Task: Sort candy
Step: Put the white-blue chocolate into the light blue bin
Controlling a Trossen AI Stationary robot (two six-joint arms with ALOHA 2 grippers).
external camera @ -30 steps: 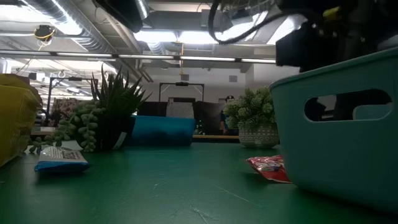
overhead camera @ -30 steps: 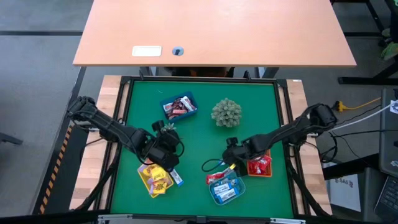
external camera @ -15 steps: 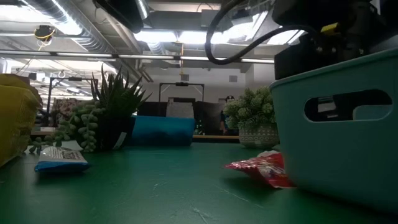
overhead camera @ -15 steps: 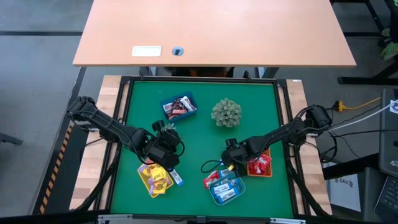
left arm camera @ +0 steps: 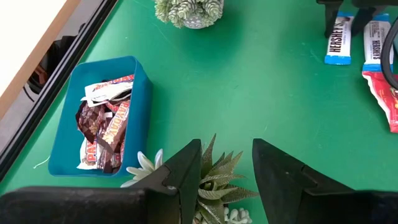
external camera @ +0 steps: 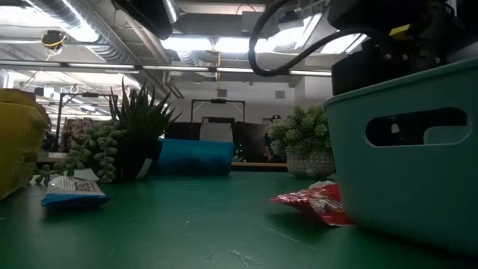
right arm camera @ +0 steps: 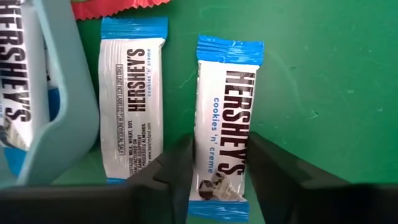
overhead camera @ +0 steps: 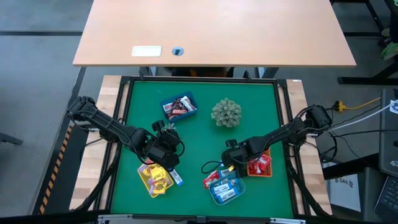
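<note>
While your right gripper (right arm camera: 216, 163) straddles the blue-and-white bar (right arm camera: 225, 121) at lower centre of its wrist frame, fingers apart beside the teal tray (right arm camera: 65, 112), pinch its long edges: it looks light, flat, slippery

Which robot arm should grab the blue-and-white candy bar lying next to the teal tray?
The right arm, probably. Its right gripper is already down over the blue-and-white candy bar, one open finger on each side, beside the teal tray. The left gripper is farther off, above a spiky plant.
</note>
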